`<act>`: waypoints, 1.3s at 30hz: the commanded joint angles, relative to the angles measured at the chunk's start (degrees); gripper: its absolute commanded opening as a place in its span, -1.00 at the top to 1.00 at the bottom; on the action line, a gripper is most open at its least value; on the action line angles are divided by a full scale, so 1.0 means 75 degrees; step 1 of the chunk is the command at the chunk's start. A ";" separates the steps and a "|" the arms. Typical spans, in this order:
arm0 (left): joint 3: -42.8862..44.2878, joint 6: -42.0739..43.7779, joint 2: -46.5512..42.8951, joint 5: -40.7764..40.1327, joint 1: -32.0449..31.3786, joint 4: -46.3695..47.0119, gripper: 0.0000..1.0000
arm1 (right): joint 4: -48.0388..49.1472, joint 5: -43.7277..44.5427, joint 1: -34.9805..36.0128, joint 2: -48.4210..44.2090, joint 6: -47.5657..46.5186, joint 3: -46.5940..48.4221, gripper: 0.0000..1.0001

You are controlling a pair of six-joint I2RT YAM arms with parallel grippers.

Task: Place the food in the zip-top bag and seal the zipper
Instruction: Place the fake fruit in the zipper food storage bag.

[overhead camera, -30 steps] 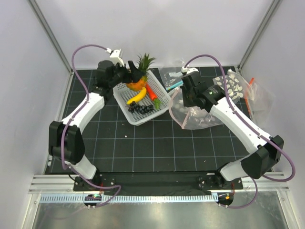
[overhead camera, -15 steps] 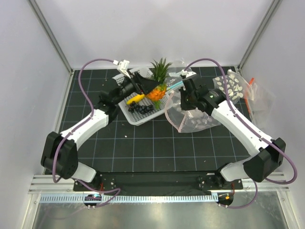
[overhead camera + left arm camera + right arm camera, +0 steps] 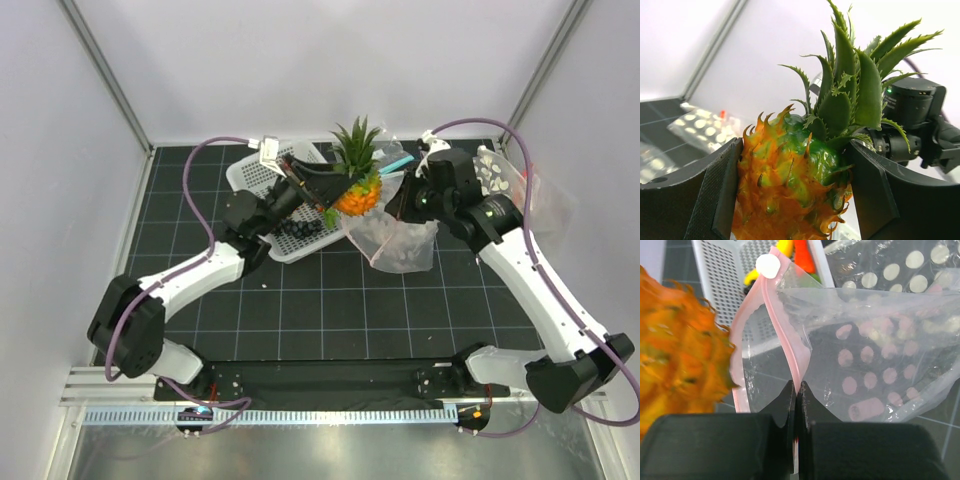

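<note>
Above the worktop [image 3: 300,300], our left end effector [image 3: 796,195] grips the pineapple [image 3: 358,197] beside the zip-top bag [image 3: 402,245], zipper [image 3: 785,325] pinched in our right end effector [image 3: 796,390]; next, it must enter the mouth

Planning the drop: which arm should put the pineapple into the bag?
Left. The left gripper clamps the pineapple beside the zip-top bag; the right gripper is occupied pinching the zipper.

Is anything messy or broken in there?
Nothing looks broken or spilled. The pineapple is up in the air only because the left gripper holds it, and the bag hangs crumpled from the right gripper, pinched at its pink strip. Spare bags lie bunched at the far right.
</note>
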 commanded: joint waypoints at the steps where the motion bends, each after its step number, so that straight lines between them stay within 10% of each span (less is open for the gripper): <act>1: -0.0013 -0.0222 0.0203 -0.0519 -0.0366 0.1400 0.60 | 0.0483 -0.0831 -0.0222 -0.0335 0.0537 0.0271 0.98; 12: -0.0551 0.0363 0.1012 -0.1081 -0.0964 0.1777 0.54 | 0.0600 -0.1077 -0.0738 -0.0769 0.0843 -0.0010 0.99; 22: -0.0880 0.1324 0.1129 -0.1257 -0.1456 0.1356 -0.03 | 0.1185 -0.1136 -0.1136 -0.1109 0.1253 -0.0502 0.98; 39: -0.0541 0.0399 0.1738 -0.1785 -0.1632 0.3335 0.36 | 0.2963 -0.2530 -0.1968 -0.1835 0.2868 -0.2071 0.98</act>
